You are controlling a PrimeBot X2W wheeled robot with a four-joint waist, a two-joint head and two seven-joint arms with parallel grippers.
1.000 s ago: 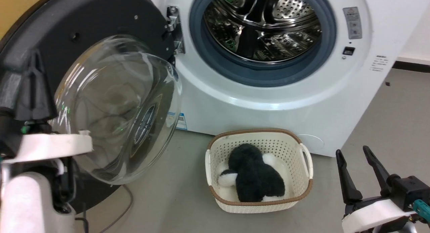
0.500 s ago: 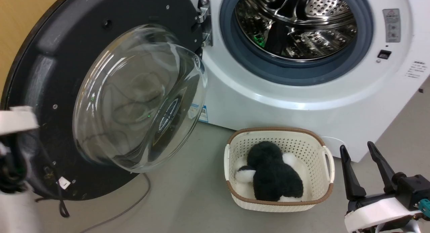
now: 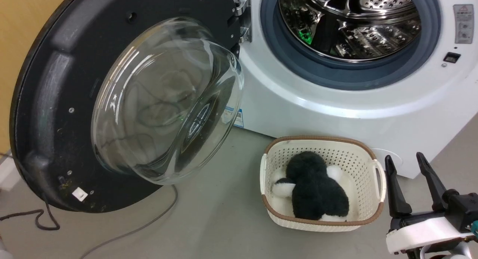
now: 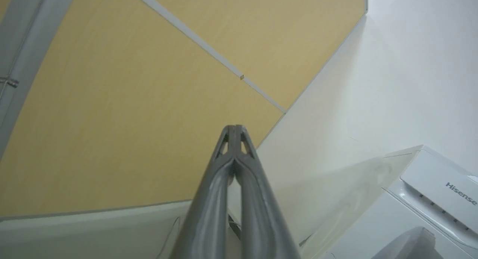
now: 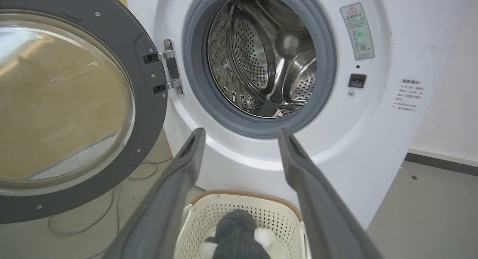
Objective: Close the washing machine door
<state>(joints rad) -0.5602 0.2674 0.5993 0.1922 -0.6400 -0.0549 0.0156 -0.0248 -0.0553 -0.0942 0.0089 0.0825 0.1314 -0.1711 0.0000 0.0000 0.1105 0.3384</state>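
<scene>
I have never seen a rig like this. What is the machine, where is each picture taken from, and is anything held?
It is a wheeled robot with two arms, each ending in a hand with two long dark fingers. The head picture looks down from a camera on its head at a white washing machine, whose round washing machine door stands wide open at the left of the steel drum. On the floor in front stands a white basket holding a black and white plush toy; a cable lies below the door. The right hand, at the lower right, is open and holds nothing. The other two pictures come from cameras on the wrists, looking along each hand's fingers. The left hand is shut on nothing and points at a yellow wall.
</scene>
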